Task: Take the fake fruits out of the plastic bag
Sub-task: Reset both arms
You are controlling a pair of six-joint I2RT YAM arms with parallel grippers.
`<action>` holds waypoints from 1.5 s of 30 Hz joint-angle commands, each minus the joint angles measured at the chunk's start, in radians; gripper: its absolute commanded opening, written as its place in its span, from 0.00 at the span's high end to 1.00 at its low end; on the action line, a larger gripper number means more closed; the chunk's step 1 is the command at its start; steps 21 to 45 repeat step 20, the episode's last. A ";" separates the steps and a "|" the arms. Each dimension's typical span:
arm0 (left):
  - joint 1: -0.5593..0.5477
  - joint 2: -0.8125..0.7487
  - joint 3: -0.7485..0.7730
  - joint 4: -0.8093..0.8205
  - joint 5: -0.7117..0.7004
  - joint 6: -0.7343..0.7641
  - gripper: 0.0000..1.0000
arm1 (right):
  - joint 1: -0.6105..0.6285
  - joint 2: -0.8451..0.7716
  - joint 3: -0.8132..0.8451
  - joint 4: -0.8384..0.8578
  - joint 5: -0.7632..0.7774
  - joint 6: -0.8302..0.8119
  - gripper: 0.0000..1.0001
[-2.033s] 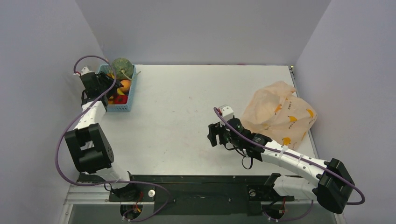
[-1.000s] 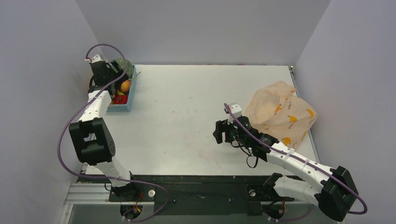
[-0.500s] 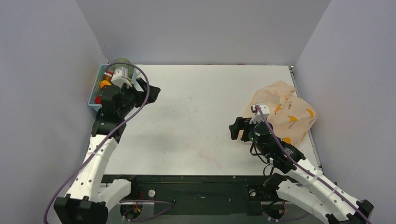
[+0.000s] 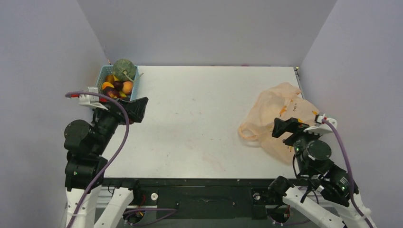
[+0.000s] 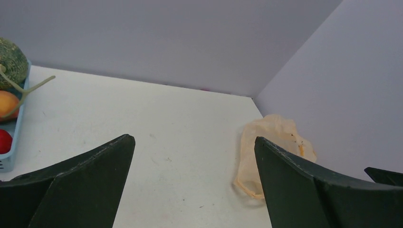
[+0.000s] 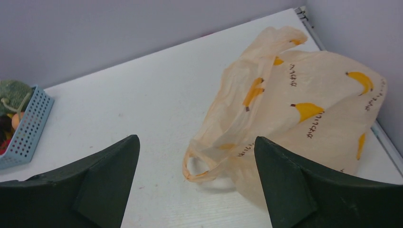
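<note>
Both arms have pulled back toward their bases vs half a sec ago. The left pincer [image 5: 192,138] has come off the basket side and now hangs over the left part of the bench. The right pincer [image 6: 196,138] went from the bag's left flank round to its near side. The thin peach-orange translucent plastic bag with yellow banana prints [image 4: 278,102] kept its shape: one loop handle [image 6: 211,152] is flopped out flat on the white bench [image 4: 199,104], toward the middle.

Both pincers are spread wide w/ nothing btwn the fingers; the wrist cams show that clearly.

The bag sits slumped on the right side of the bench, just beside the right wall [image 4: 351,71]. Can't tell if anything's inside. The right pincer hovers over its near edge and covers part of it in the top view.

The small glossy fake fruits [image 4: 116,86] (orange, yellow, dark purple, red bits) are piled in the blue mesh plastic basket [image 4: 135,88] at the far-left corner. The big green melon-like ball [image 4: 124,69] sits at its far end, w/ a pale stem hanging over the rim. Basket and bag are well apart, on opposite sides of the bench.
</note>
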 commanded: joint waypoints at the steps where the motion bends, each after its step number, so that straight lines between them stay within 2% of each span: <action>1: -0.001 -0.036 0.085 -0.070 -0.054 0.038 0.03 | -0.007 -0.056 0.102 -0.106 0.163 -0.009 0.14; 11: -0.001 -0.134 0.113 -0.108 -0.163 0.051 0.03 | -0.007 -0.045 0.289 -0.199 0.219 0.018 0.13; 20: -0.001 -0.127 0.087 -0.119 -0.158 0.045 0.03 | -0.007 -0.035 0.273 -0.200 0.272 0.013 0.11; 45: -0.001 -0.127 0.087 -0.119 -0.158 0.045 0.03 | -0.007 -0.035 0.273 -0.200 0.272 0.013 0.11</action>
